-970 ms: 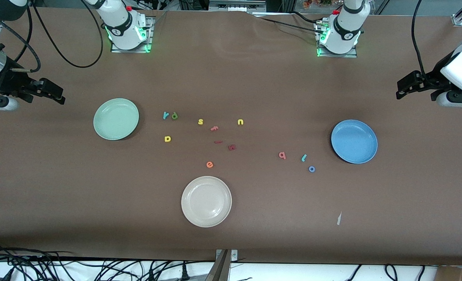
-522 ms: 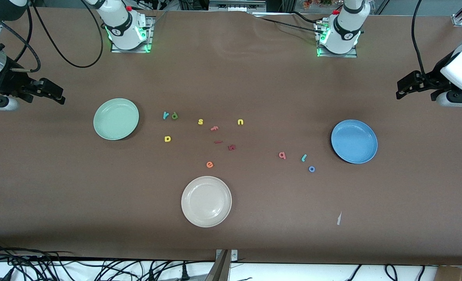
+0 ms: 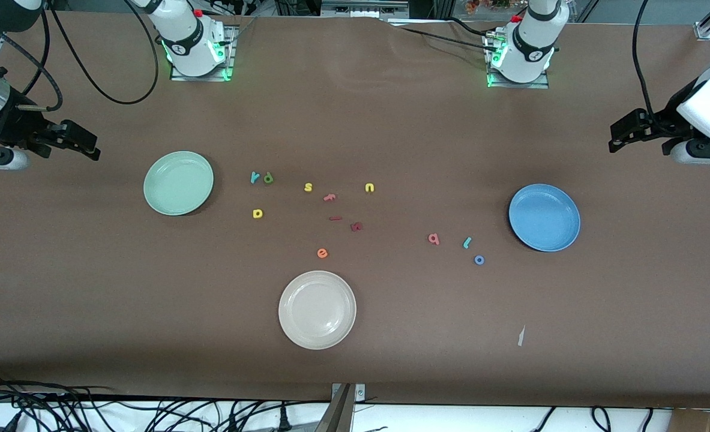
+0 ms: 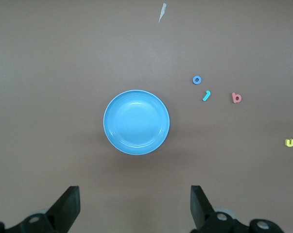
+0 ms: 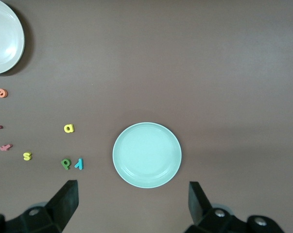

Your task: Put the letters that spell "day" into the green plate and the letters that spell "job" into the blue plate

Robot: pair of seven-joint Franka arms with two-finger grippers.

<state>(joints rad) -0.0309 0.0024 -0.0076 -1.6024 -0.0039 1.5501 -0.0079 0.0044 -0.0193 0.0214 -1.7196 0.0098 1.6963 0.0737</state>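
Observation:
The green plate lies empty toward the right arm's end. Beside it lie the teal "y", green "d" and yellow "a". The blue plate lies empty toward the left arm's end. The pink "b", teal "j" and blue "o" lie beside it. My right gripper hangs open above the table by the green plate. My left gripper hangs open by the blue plate. Both arms wait.
A cream-white plate sits nearest the front camera. Mid-table lie a yellow "s", yellow "u", pink letter, two dark red pieces and an orange "e". A paper scrap lies near the front edge.

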